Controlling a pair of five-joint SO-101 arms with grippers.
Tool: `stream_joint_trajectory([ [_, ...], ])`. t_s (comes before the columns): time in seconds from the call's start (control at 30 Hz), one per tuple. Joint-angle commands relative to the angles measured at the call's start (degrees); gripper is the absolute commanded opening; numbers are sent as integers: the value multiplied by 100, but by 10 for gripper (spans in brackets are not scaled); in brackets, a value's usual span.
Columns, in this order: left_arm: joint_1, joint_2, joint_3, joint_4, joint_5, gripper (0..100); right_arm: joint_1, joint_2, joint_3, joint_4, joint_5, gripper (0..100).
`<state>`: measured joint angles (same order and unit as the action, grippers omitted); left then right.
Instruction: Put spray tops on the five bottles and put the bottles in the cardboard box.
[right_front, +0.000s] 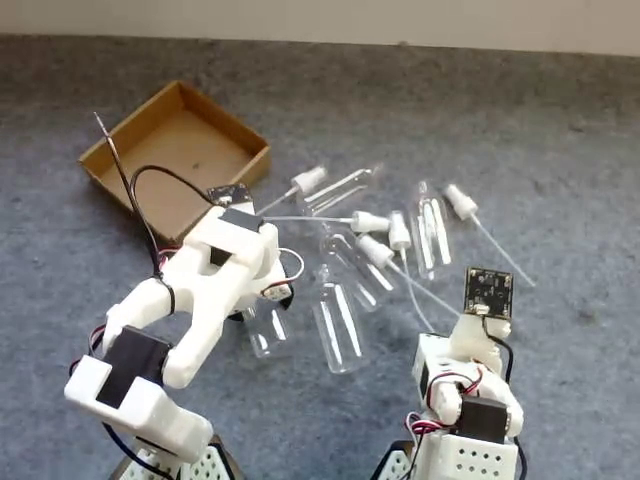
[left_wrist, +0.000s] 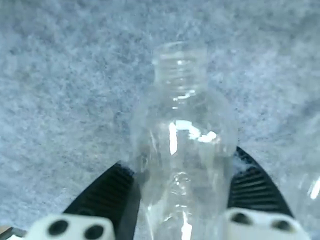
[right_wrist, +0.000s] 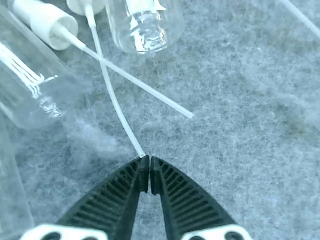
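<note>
**Nothing capped, nothing boxed yet**

High view: the cardboard box (right_front: 180, 145) sits open at the far left with nothing inside. I count five clear bottles (right_front: 340, 325) lying on the grey carpet (right_front: 560, 130), every one with a bare neck. The spray tops (right_front: 370, 222) are scattered loose among them, their thin tubes trailing. By my reading the whole job is ahead: five cappings, five placements. My left arm (right_front: 215, 275) is stretched over the bottle nearest the box, and my right arm (right_front: 470, 390) stands close in beside the pile.

Left wrist view: the left gripper (left_wrist: 185, 192) has a bottle (left_wrist: 182, 125) between its jaws. They are opened just to the bottle's width and pressed against both sides, so I take it as gripped. The threaded neck points away from the camera, uncapped.

Right wrist view: the right gripper (right_wrist: 150, 170) has its jaws closed tip to tip. The end of one dip tube (right_wrist: 117, 110) meets the tips, and I cannot tell whether it is nipped or merely touching. Two spray tops (right_wrist: 45, 20) and two bottles lie just beyond.
</note>
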<state>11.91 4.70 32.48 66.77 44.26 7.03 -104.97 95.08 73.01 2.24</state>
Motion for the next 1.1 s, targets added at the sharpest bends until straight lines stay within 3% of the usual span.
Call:
stream_joint_trajectory([
  [0.0,-110,-66,66,-53,26,91,66,-31,681,-127,9,16],
  [0.13,-110,-92,66,-18,-123,91,66,-31,681,-127,9,16],
  [0.4,-277,-101,-303,211,-2532,88,66,-31,681,-127,9,16],
  [0.57,-673,-101,-1341,1160,-2593,88,66,-31,681,-127,9,16],
  [0.8,-681,-101,-3257,3086,-2593,88,66,-31,681,-127,9,16],
  [1.07,-198,-576,-3530,3402,-2593,88,66,-31,681,-127,9,16],
])
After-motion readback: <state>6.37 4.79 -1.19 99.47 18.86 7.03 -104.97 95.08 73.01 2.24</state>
